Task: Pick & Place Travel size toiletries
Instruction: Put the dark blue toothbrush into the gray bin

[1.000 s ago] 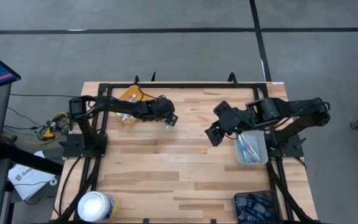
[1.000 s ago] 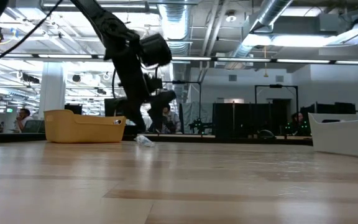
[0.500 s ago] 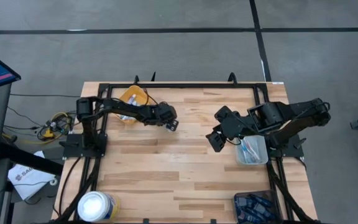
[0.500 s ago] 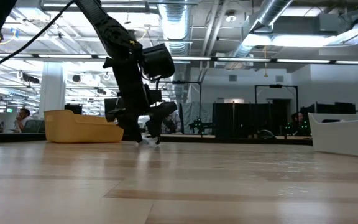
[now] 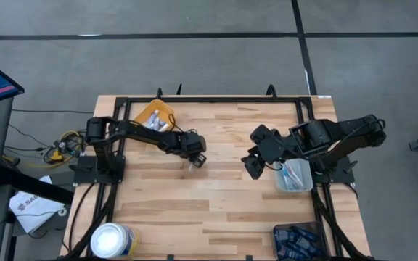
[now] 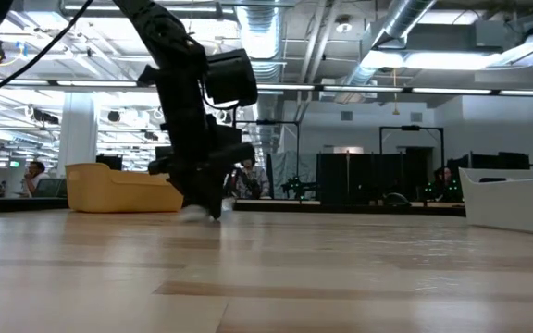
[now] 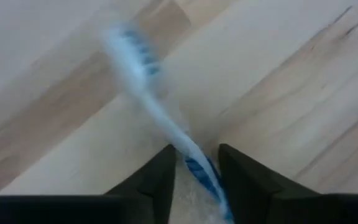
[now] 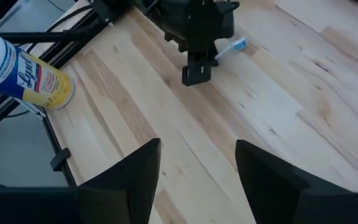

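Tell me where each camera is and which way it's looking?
High: above, facing straight down at the table; both arms show.
Low: at tabletop height, facing across to the yellow bin; left arm shows.
Left wrist: on the left arm, facing down at a toothbrush between its left gripper fingers.
Right wrist: on the right arm, facing over its open right gripper at the left arm.
Shared: both wrist views show the toothbrush.

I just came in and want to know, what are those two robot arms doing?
The left arm's fingers are down on the wooden table, on either side of a small toothbrush that lies flat. The right arm's fingers hang open above the table near a clear box holding more little items. A yellow bin sits at the back.
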Controlling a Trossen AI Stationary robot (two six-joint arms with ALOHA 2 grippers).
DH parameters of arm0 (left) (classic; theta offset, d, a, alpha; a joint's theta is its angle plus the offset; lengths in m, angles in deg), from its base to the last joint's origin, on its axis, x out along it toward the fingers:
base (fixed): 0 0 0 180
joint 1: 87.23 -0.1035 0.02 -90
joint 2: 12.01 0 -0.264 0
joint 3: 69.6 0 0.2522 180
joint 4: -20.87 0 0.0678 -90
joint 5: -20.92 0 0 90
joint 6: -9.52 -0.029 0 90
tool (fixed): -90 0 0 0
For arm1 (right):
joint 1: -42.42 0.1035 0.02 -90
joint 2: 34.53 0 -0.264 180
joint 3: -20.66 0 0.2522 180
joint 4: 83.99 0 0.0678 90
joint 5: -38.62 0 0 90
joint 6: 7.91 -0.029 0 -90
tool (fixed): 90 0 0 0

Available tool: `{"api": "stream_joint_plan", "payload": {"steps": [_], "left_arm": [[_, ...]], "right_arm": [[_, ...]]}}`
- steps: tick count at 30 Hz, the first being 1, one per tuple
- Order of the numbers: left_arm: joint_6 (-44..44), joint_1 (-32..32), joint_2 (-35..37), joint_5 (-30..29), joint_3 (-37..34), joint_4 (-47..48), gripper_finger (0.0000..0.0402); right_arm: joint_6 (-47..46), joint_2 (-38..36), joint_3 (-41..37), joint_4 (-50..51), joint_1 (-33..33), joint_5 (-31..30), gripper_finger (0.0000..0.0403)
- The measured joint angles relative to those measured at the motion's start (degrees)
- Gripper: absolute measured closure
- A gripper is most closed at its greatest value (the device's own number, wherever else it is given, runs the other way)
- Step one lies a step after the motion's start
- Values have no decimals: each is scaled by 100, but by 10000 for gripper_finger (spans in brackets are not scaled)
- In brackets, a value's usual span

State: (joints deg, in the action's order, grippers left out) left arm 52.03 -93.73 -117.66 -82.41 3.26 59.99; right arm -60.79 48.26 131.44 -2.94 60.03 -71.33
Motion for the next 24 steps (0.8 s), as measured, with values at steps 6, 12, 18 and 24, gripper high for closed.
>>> {"api": "stream_joint_plan", "payload": {"steps": [6, 12, 18, 24], "left_arm": [[-8, 178, 73, 272, -4, 66, 383], [-174, 385, 756, 425, -15, -18, 377], [-327, 725, 2059, 378, -9, -417, 385], [-624, 1061, 3398, 126, -4, -1338, 381]], "right_arm": [[183, 0, 0, -1, -10, -278, 218], [218, 2, 0, -22, -123, -696, 225], [884, 2, 0, -512, -347, -719, 208], [1636, 2, -2, -1579, -556, -610, 177]]}}
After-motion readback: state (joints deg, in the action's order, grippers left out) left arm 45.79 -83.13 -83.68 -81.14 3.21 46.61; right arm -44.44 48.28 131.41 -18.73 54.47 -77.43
